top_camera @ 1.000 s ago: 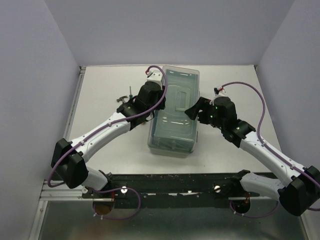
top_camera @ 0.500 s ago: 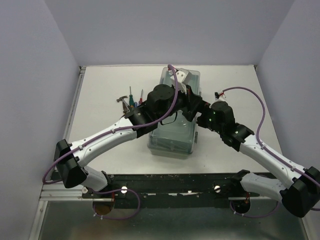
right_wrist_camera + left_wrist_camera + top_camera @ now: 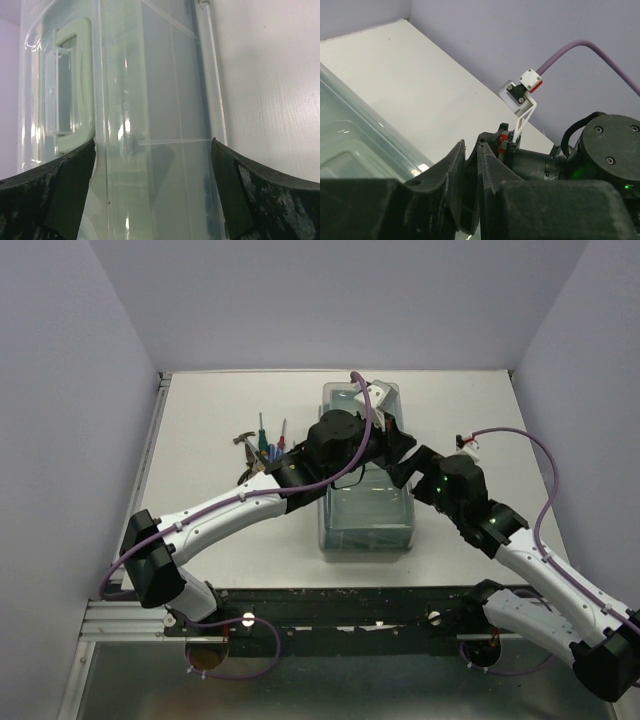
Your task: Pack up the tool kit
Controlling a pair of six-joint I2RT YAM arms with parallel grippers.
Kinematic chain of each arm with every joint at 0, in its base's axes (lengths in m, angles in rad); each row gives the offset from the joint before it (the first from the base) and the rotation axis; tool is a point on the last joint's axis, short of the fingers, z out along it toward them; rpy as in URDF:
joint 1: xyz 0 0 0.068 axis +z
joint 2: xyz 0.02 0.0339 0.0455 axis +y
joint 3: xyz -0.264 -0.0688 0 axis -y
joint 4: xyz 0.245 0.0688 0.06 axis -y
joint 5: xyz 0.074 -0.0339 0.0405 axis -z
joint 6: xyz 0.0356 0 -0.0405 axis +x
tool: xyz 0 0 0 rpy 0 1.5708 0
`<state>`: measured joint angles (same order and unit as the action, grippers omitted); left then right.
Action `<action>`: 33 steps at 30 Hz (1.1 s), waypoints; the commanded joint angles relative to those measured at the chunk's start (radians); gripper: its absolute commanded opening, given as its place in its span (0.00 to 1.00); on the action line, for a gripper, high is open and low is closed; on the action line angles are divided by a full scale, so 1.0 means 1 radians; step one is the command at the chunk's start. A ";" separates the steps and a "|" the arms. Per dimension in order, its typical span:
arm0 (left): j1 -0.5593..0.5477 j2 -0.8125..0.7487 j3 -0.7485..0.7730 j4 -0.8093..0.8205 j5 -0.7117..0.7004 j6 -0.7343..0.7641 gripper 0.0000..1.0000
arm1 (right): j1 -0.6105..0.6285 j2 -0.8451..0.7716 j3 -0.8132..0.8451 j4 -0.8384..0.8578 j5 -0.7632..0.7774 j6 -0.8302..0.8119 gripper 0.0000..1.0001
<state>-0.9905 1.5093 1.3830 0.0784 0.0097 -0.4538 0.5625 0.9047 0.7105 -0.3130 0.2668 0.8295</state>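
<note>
The grey-green toolbox [image 3: 366,515] stands in the middle of the table with its translucent lid closed, long side running away from me. My left gripper [image 3: 390,440] reaches across the far half of the box; in the left wrist view [image 3: 471,150] its fingers are almost together with nothing between them, the lid [image 3: 350,135] below left. My right gripper [image 3: 405,468] is open at the box's right side. In the right wrist view [image 3: 152,142] its fingers straddle the lid's right part [image 3: 150,75], beside the pale green handle [image 3: 75,85]. Whether they touch it is unclear.
A small hammer [image 3: 245,440] and green [image 3: 262,432], red [image 3: 283,433] and blue-handled [image 3: 270,451] screwdrivers lie on the table left of the box, behind the left arm. The table's white surface [image 3: 470,410] is walled on three sides. The two wrists are close together [image 3: 600,150].
</note>
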 commanded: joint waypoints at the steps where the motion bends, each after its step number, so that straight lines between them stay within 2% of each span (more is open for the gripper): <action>1: 0.035 -0.083 0.005 -0.044 -0.080 0.067 0.44 | -0.111 0.007 -0.132 -0.269 -0.013 -0.089 0.96; 3: 0.075 -0.113 -0.012 -0.077 -0.076 0.063 0.53 | -0.171 0.002 -0.155 -0.241 -0.079 -0.107 0.92; 6: 0.160 -0.164 -0.073 -0.107 -0.048 0.037 0.61 | -0.229 0.011 -0.169 -0.213 -0.158 -0.133 0.76; 8: 0.223 -0.199 -0.126 -0.108 -0.025 0.011 0.66 | -0.259 0.025 -0.172 -0.199 -0.208 -0.139 0.71; 11: 0.303 -0.234 -0.183 -0.135 -0.011 -0.005 0.73 | -0.305 0.054 -0.193 -0.183 -0.288 -0.138 0.66; 14: 0.354 -0.253 -0.223 -0.163 0.019 -0.003 0.75 | -0.380 0.072 -0.233 -0.146 -0.368 -0.119 0.62; 19: 0.412 -0.259 -0.268 -0.161 0.073 -0.003 0.80 | -0.470 0.098 -0.275 -0.097 -0.478 -0.099 0.60; 23: 0.441 -0.251 -0.277 -0.151 0.116 0.000 0.84 | -0.496 0.114 -0.275 -0.097 -0.471 -0.096 0.60; 28: 0.469 -0.238 -0.274 -0.149 0.150 0.012 0.89 | -0.587 0.102 -0.286 -0.129 -0.468 -0.105 0.60; 33: 0.481 -0.201 -0.279 -0.095 0.225 -0.006 0.90 | -0.625 0.069 -0.258 -0.196 -0.406 -0.127 0.61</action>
<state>-0.5186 1.2778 1.1065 -0.0742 0.1333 -0.4515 -0.0315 0.9131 0.5552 -0.0624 -0.3313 0.8162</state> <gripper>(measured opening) 0.895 0.680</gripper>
